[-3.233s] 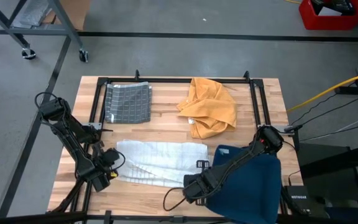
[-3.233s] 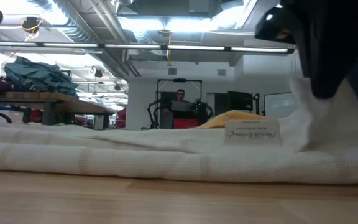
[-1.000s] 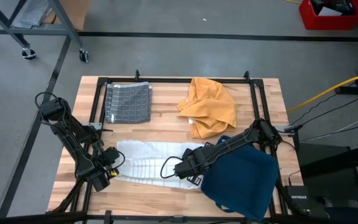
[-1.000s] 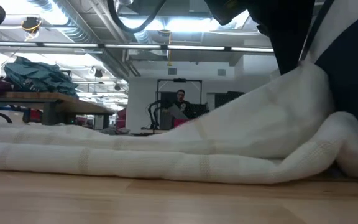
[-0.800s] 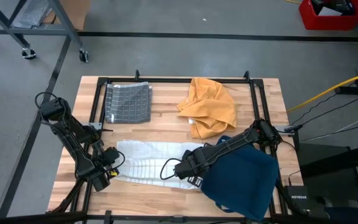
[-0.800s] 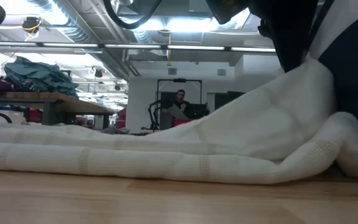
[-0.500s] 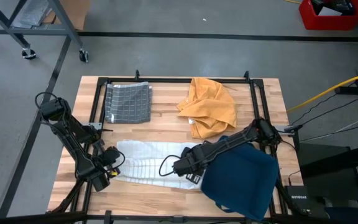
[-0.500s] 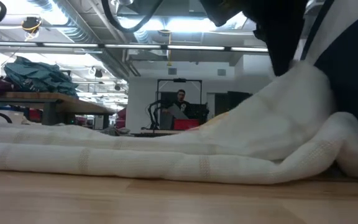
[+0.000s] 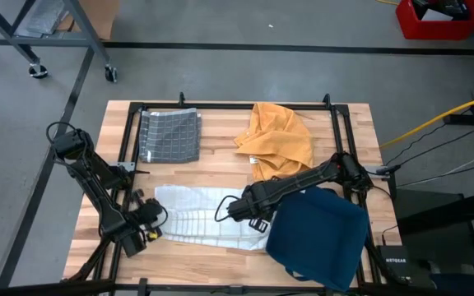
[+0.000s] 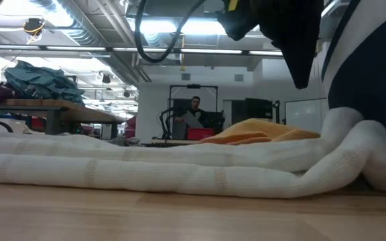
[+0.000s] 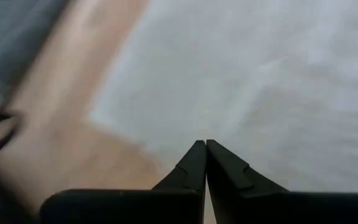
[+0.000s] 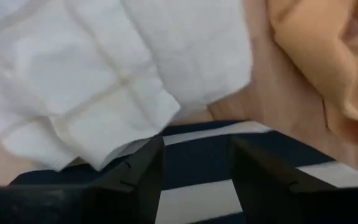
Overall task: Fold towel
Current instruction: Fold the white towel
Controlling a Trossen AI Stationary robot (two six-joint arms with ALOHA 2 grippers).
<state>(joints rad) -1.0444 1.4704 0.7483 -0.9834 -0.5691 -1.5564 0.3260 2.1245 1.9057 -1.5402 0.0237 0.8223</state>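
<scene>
The white towel point(image 9: 204, 215) lies along the near part of the table, its right end folded back over itself in a thick roll point(image 10: 354, 157). My right gripper point(image 9: 235, 209) hangs open above that folded end. In its wrist view point(image 12: 194, 165) nothing is between the fingers, with the white towel point(image 12: 104, 74) and navy cloth below. My left gripper point(image 9: 150, 225) is shut at the towel's left end. Its wrist view point(image 11: 205, 144) shows the tips over the white towel point(image 11: 260, 81) beside bare wood. My left gripper's shut fingertips point(image 11: 197, 155) point down at the towel's left edge; I cannot tell whether they touch the cloth or the table.
A navy striped cloth point(image 9: 315, 234) lies at the near right, against the towel's folded end. An orange cloth point(image 9: 278, 140) is bunched at the far middle and a grey checked towel point(image 9: 169, 136) lies folded at the far left. A black frame point(image 9: 237, 105) edges the work area.
My right gripper held the towel's right end raised in a peak, moved it a little toward the table's left and far edge, then let go and rose. The raised cloth has come down with its corners on the navy striped cloth, leaving a rolled fold at the right.
</scene>
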